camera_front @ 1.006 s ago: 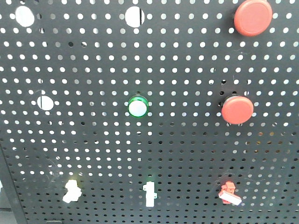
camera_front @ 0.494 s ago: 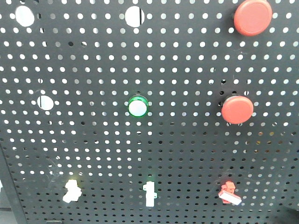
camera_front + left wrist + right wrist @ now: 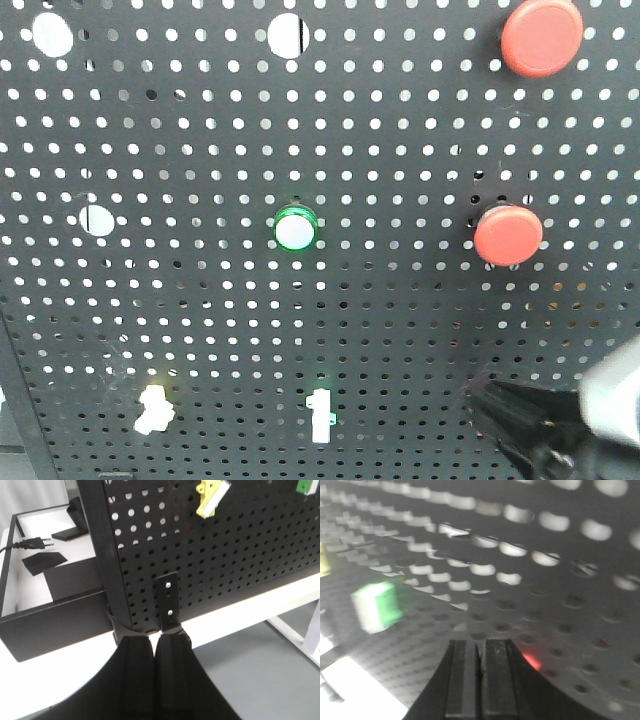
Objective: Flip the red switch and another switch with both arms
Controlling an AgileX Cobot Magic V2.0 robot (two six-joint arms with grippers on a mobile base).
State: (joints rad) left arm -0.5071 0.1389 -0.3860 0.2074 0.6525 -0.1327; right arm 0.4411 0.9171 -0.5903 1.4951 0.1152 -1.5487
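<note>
Pegboard (image 3: 200, 150) fills background. Right fingers (image 3: 462, 680) pressed together near red switch (image 3: 532, 661), narrow tip for flicking; left fingers (image 3: 137, 675) likewise closed, low under yellow switch (image 3: 212, 497).

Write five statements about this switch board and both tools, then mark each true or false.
1. Two round red push buttons sit on the pegboard's right side. True.
2. The green-ringed button is at the far left. False: it is near the centre.
3. The right tool is shut. True.
4. The left tool touches the pale yellow switch. False: it is shut, well below it.
5. The red switch shows clearly in the front view. False: the right arm hides it there.
</note>
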